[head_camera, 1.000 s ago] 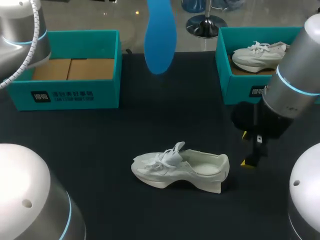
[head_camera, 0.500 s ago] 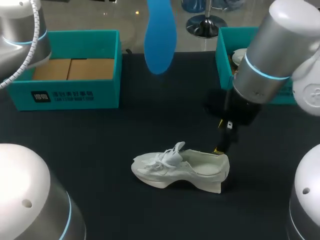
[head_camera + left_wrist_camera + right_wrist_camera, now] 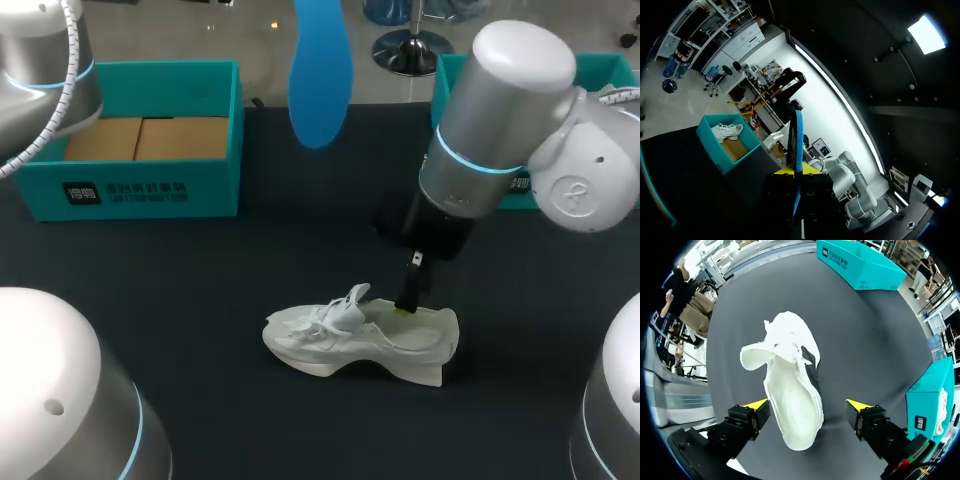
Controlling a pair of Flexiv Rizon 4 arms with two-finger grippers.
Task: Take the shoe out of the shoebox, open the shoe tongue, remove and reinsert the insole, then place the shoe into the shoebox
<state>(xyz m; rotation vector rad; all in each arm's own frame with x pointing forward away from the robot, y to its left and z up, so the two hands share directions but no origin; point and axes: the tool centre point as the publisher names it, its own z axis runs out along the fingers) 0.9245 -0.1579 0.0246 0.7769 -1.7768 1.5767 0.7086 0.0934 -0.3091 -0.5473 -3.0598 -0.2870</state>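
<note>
Shoe: white shoe sits on its sole mid-desk, toe toward my left arm's side, outside both boxes. In the right wrist view the heel end is nearest the claw and the opening faces the camera. Tongue is flapped out to one side.
Right claw: spread wide, gripping nothing. The yellow tips straddle the heel end of the shoe, and I can't tell whether either one touches it. In the head view only one finger shows, with its tip at the collar rim. The other is hidden behind it.
Left claw: clamped on the blue insole, held high over the desk's far edge. The claw itself is out of the head view, and the insole's upper end is cut off there. In the left wrist view the insole is edge-on and the fingers are lost in shadow, so only yellow shows.
Left shoebox: teal, open, far corner on my left. Its cardboard floor is visible.
Right shoebox: mostly hidden behind my right arm in the head view. The left wrist view shows a second shoe lying inside it.
</note>
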